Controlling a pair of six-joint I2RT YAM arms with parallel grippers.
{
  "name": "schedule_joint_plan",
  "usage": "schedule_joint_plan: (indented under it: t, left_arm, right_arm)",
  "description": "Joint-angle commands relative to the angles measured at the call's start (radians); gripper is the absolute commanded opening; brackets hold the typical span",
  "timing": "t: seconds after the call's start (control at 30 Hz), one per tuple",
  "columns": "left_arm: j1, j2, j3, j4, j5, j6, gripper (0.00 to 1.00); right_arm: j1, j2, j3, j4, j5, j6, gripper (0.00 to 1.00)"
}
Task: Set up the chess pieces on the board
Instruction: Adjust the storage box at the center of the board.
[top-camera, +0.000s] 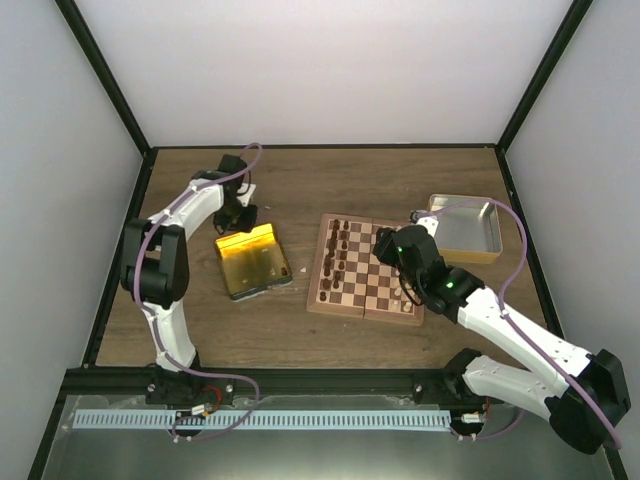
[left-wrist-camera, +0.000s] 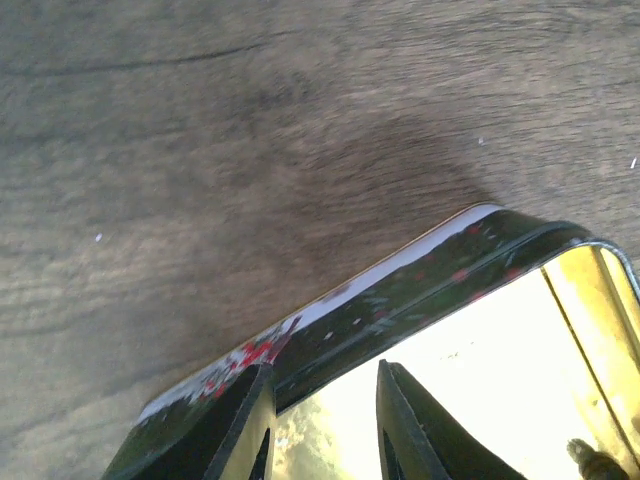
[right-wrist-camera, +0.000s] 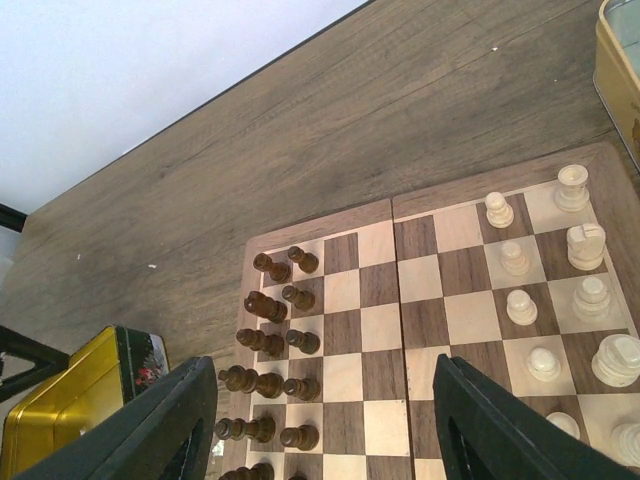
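Two tools are hanging empty, right tool (right-wrist-camera: 325, 432) wide, left tool (left-wrist-camera: 322, 430) barely parted; I am planning waist pinches on light, tippy chess pieces (right-wrist-camera: 265, 305).

On board (top-camera: 365, 287): chess pieces (top-camera: 337, 255); tin (top-camera: 253, 260) left of board; second tin (top-camera: 465, 228) right-rear.

No readable text, labels or numbers anywhere.

I see white walls (top-camera: 320, 70) on three sides, black frame posts (top-camera: 108, 80) at the corners, a brown wood-grain tabletop (top-camera: 350, 180) under even light, and a grey slotted strip (top-camera: 300, 420) along the near edge.
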Motion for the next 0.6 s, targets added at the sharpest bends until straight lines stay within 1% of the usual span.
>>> schedule_joint_plan:
  t: [0.0,0.13,0.2,0.33,0.4,0.57]
  left_arm:
    - [0.034,-0.064,-0.035,0.006,0.04,-0.026,0.28]
    - [0.046,-0.061,-0.038,0.003,0.041,-0.038,0.28]
    - [0.047,-0.064,-0.038,0.003,0.039,-0.031,0.36]
    - [0.048,-0.087,-0.042,0.012,0.048,0.009,0.48]
    - [0.047,-0.096,-0.049,0.01,0.04,0.019,0.51]
    - [0.042,-0.11,-0.092,0.026,0.062,0.04,0.53]
  right_arm:
    - [-0.002,-0.003,0.05,-0.01,-0.007,0.002,0.61]
    - [-0.002,-0.002,0.055,-0.014,-0.015,0.003,0.6]
    - [-0.002,-0.006,0.056,-0.021,-0.011,0.004,0.6]
    - [-0.003,-0.016,0.054,-0.027,-0.009,0.008,0.6]
    - [-0.002,-0.015,0.054,-0.024,-0.012,0.008,0.6]
    - [-0.002,0.009,0.068,-0.016,-0.027,-0.009,0.6]
